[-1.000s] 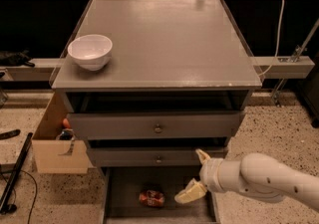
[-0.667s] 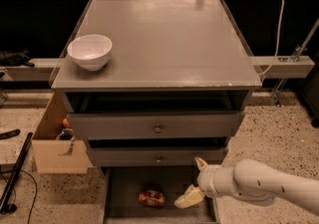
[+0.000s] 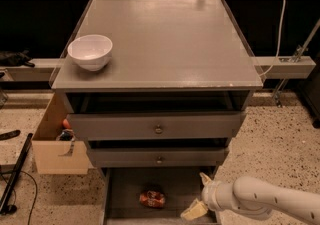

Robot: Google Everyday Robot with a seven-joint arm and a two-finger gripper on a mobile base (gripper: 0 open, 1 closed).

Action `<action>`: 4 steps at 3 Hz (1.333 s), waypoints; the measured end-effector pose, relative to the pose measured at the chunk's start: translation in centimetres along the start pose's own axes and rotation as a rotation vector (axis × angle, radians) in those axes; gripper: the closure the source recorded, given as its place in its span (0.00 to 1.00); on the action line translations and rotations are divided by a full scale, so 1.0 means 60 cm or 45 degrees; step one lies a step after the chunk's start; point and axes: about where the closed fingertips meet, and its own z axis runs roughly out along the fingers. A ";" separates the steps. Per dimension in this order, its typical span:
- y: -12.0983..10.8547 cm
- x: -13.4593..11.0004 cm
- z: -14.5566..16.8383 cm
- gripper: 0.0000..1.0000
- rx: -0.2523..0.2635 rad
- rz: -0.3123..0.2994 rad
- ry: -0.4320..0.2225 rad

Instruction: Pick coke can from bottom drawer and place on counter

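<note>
Camera view: claw [image 3: 198,195] spread wide and empty at one side of the open bottom drawer [image 3: 125,189], coke can [image 3: 152,198] lying mid-floor nearby; approach step, next move likely needs the claw centred over the can.

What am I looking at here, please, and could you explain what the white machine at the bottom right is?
There is one picture, looking down at a grey cabinet from its front; where the camera is mounted is not on record. The white tube at the lower right is the robot's arm. It ends in the gripper, whose two pale fingers stand open and hold nothing. The gripper is over the right side of the bottom drawer, which is pulled out. The coke can lies on that drawer's floor, left of the gripper and apart from it. A white bowl stands on the counter. A cardboard box sits left of the cabinet.
</note>
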 end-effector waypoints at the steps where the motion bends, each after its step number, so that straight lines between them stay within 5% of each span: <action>1: 0.000 0.000 0.000 0.00 0.000 0.000 0.000; 4: -0.016 0.050 0.116 0.00 -0.128 -0.058 -0.148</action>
